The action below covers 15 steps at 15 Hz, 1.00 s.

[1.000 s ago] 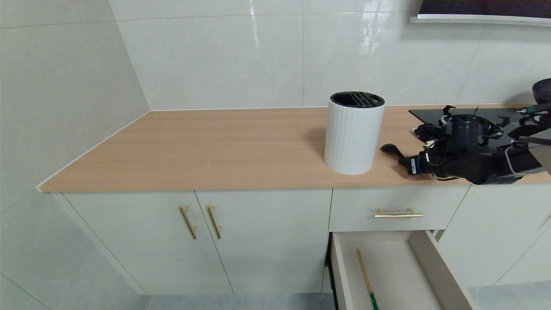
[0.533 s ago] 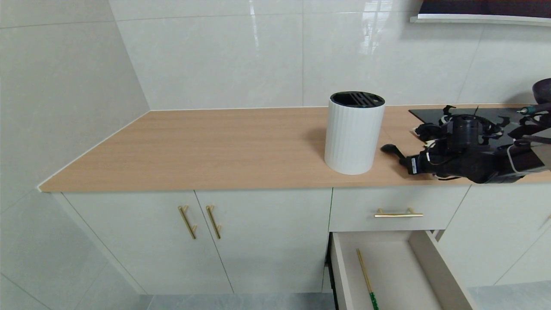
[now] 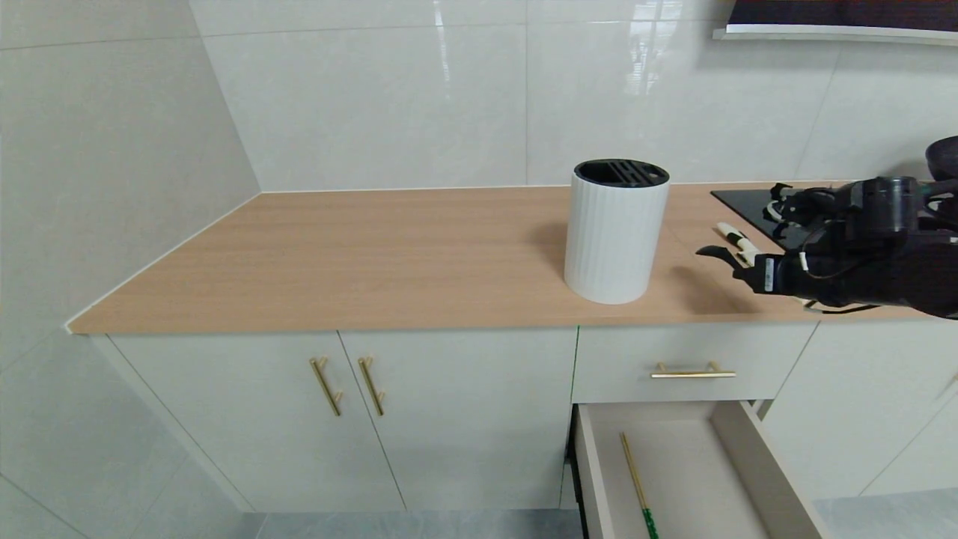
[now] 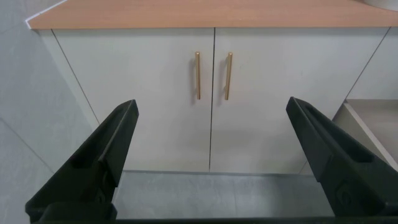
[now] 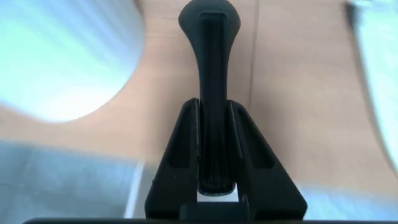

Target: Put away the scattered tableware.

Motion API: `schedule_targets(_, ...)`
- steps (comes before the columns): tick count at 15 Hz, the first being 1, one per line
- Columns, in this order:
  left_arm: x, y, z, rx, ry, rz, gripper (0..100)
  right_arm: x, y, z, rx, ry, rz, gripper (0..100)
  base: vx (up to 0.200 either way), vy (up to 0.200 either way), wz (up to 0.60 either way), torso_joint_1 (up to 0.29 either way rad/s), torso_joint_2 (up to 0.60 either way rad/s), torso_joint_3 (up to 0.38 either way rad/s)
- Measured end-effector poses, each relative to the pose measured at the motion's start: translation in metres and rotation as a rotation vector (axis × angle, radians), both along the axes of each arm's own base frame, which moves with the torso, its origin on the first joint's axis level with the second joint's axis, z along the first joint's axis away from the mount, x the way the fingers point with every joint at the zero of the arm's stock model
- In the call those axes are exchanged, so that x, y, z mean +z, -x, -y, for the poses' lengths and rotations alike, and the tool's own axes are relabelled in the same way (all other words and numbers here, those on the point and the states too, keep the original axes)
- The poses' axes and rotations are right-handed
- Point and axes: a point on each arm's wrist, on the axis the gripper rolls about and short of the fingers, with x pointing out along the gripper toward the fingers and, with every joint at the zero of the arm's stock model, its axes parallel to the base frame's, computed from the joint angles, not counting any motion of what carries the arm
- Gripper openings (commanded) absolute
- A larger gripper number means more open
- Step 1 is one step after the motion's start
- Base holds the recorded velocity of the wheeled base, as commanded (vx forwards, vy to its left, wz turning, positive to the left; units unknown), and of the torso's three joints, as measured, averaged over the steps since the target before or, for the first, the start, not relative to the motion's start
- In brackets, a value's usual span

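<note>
Right gripper (image 3: 751, 271): mid-right of the head view, over the front part of the wooden countertop (image 3: 374, 254). Its fingers (image 5: 186, 134) are pressed tight on the handle of a black spoon (image 5: 208, 56), which runs straight out past the fingertips. In the head view the spoon's bowl end (image 3: 711, 253) points toward the white ribbed holder (image 3: 614, 239) and stops short of it.

White ribbed holder: upright on the countertop right of centre, with a black slotted top. The right wrist view shows it as a pale mass at upper left, beside the handle and apart from it.

A slim white item with dark bands (image 3: 736, 239) lies on the countertop just behind the right gripper, near the corner of the black cooktop (image 3: 745, 199).

Open drawer (image 3: 588, 464): bottom right of the head view, pulled out beneath a shut drawer with a gold handle (image 3: 692, 370). Chopsticks with a green end (image 3: 635, 468) lie lengthwise on its floor.

Left gripper (image 4: 214, 165): fingers spread wide, nothing between them. It faces the two cabinet doors (image 4: 155, 106) with gold bar handles, below the countertop edge.
</note>
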Motion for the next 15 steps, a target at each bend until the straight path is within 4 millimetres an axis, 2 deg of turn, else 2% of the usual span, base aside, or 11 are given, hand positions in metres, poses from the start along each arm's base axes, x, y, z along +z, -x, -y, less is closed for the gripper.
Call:
schedule_targets(4, 0.0, 0.0, 0.0, -0.001, 0.0, 0.0, 100, 0.006, 0.074, -0.001, -0.019, -0.003, -0.034, 0, 0.0, 0.0, 0.0, 0.0, 0.0, 0.0)
schedule_targets(8, 0.0, 0.0, 0.0, 0.0, 0.0, 0.001, 100, 0.001, 0.13, -0.011, 0.021, 0.0, -0.049, 0, 0.0, 0.0, 0.0, -0.025, 0.05, 0.031)
schedule_targets(11, 0.0, 0.0, 0.0, 0.0, 0.0, 0.0, 100, -0.016, 0.151, -0.019, 0.062, 0.004, -0.106, 0, 0.0, 0.0, 0.0, -0.178, 0.4, 0.22)
schedule_targets(15, 0.0, 0.0, 0.0, 0.0, 0.0, 0.0, 100, -0.032, 0.153, -0.022, 0.077, 0.01, -0.171, 0, 0.0, 0.0, 0.0, -0.207, 0.48, 0.27)
